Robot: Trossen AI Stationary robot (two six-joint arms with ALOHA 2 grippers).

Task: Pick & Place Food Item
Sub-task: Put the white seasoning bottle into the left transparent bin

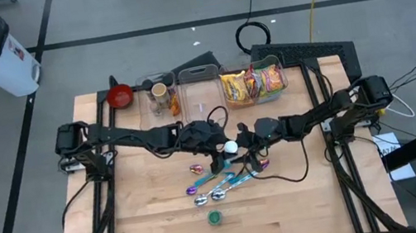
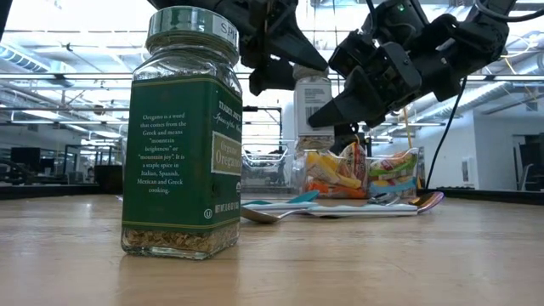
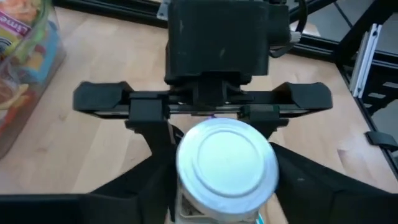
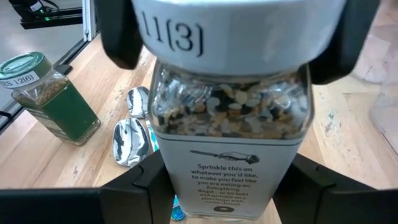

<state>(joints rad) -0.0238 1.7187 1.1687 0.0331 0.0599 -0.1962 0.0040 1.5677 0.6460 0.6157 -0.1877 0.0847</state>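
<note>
Above the table's middle, the left gripper point(image 1: 223, 157) and right gripper point(image 1: 249, 153) meet at a white-lidded seasoning jar point(image 1: 231, 147). Low down, it hangs clear of the spoons point(image 2: 280, 211). Both wrist views show fingers clamping it; one gripper should release only once the other's hold is firm.

Oregano jar point(image 2: 181, 136), left of low view: dark green label, white lettering, green lid. Seasoning jar point(image 4: 230, 124), centre of right wrist view: white cap, speckled black-and-white contents. Spoons point(image 4: 132, 140): some mirror silver, some purple or pink metallic. Table point(image 1: 150, 226): pale wood grain.
</note>
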